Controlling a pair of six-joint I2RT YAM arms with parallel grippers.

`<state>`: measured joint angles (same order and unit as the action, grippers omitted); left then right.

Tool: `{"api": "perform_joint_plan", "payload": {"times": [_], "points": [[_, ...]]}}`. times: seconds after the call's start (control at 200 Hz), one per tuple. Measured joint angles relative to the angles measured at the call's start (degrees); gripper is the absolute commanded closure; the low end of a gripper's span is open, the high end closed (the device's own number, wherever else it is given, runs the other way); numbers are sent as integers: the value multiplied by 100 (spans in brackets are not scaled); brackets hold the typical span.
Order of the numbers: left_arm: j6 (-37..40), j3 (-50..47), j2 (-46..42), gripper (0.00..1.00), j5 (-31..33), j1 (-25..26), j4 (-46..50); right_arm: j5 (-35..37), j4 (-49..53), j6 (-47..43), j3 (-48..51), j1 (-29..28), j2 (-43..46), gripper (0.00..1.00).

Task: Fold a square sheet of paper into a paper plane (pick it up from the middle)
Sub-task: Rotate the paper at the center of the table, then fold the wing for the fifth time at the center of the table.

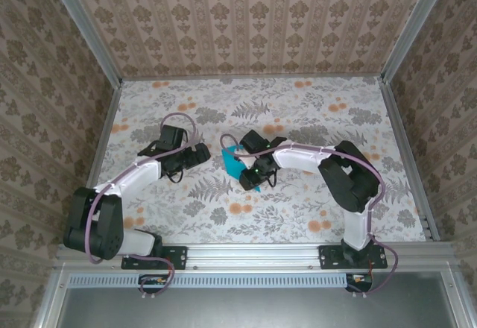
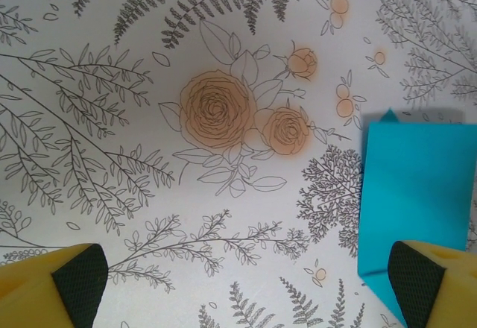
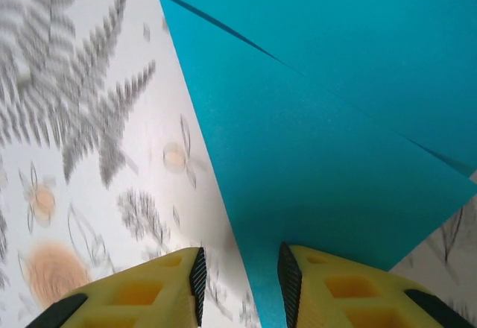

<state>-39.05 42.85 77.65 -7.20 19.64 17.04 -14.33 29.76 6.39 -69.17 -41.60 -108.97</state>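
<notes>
I am holding my left gripper [image 2: 246,291] spread wide and released, with nothing between its pads [image 2: 78,287]. It is hovering over the flower-printed worktop [image 2: 112,119]. The paper plane [image 2: 417,194] is lying flat just ahead of one pad, off to that side rather than in the gap between the two.

I am reaching over the paper plane with my right gripper [image 3: 242,276] from the opposite side. Its jaws are standing partly apart, and a narrow corner of the teal paper is running down into the gap. There it sits close against one pad, with bare worktop showing between the paper and the other pad. I am not clamping the sheet. Whether the nearer pad is touching it I cannot tell. Ahead of this gripper the paper is widening out, with the edge of a folded flap crossing it on a slant.

Seen from above, the plane is lying on the worktop between my two grippers, partly under the right one.
</notes>
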Motion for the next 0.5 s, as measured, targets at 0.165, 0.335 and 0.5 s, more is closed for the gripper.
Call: {"api": "perform_joint_plan", "payload": {"times": [0.165, 0.335, 0.5], "points": [[-66, -131, -168, 0, -195, -20, -214, 181, -35, 455, 98, 11, 492, 55], [-269, -317, -238, 0, -474, 26, -487, 407, -667, 1674, 319, 46, 1067, 58], [-498, -372, -238, 1, -664, 278, -667, 511, -999, 2487, 350, 48, 833, 61]]}}
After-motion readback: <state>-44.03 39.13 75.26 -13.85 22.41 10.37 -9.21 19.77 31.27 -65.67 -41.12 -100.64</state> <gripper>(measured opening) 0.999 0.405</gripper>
